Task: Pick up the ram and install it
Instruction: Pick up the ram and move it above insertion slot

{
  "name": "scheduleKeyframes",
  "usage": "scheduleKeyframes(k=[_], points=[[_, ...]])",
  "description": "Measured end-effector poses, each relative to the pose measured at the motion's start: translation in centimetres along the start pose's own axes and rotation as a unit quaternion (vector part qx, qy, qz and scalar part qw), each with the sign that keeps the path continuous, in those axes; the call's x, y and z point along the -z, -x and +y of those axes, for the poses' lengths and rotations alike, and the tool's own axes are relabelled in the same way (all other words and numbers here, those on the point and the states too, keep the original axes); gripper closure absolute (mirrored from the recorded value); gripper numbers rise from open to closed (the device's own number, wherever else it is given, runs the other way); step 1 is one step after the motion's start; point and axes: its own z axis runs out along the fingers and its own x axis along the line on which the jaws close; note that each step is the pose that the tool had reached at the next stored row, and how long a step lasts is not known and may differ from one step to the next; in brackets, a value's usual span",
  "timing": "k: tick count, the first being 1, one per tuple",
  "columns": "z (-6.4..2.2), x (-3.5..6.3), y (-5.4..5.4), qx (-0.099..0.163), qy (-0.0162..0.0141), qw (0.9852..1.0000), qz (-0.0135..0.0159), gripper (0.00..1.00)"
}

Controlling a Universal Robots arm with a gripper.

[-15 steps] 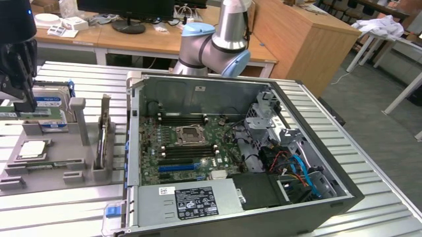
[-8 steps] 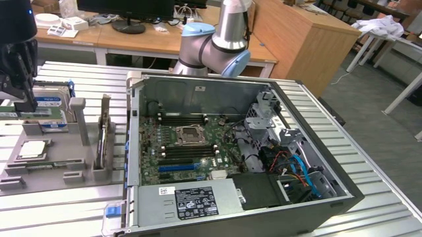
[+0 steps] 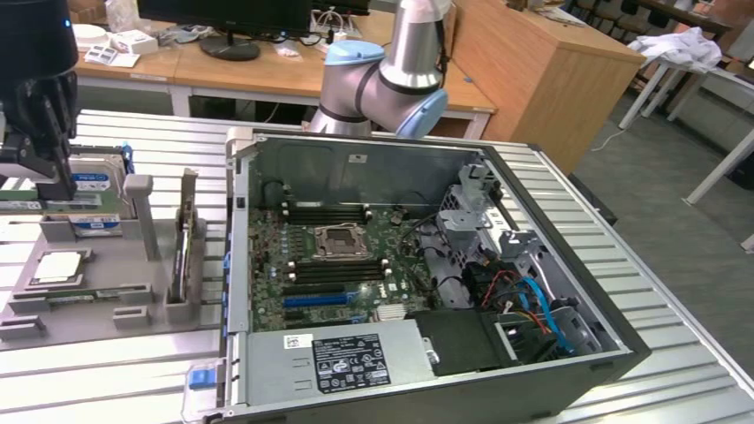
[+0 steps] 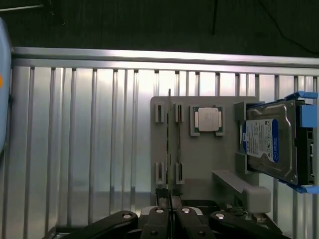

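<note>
Gripper [image 4: 169,208] clenched on the ram [image 4: 169,144] above a grey fixture [image 4: 202,167] on the slatted metal table [image 4: 75,149]; wooden desks [image 3: 531,71] behind.

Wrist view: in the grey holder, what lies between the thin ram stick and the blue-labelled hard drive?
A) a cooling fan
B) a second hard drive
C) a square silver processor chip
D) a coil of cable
C: the square silver processor chip sits in its own recess of the grey holder, with the ram on one side of it and the hard drive on the other.
</note>
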Motion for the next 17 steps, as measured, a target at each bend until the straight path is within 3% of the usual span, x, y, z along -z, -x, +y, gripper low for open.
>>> scheduleKeyframes(k=[17], points=[[-2.76, 0.12, 0.0, 0.000, 0.0001, 1.0000, 0.0000, 0.88]])
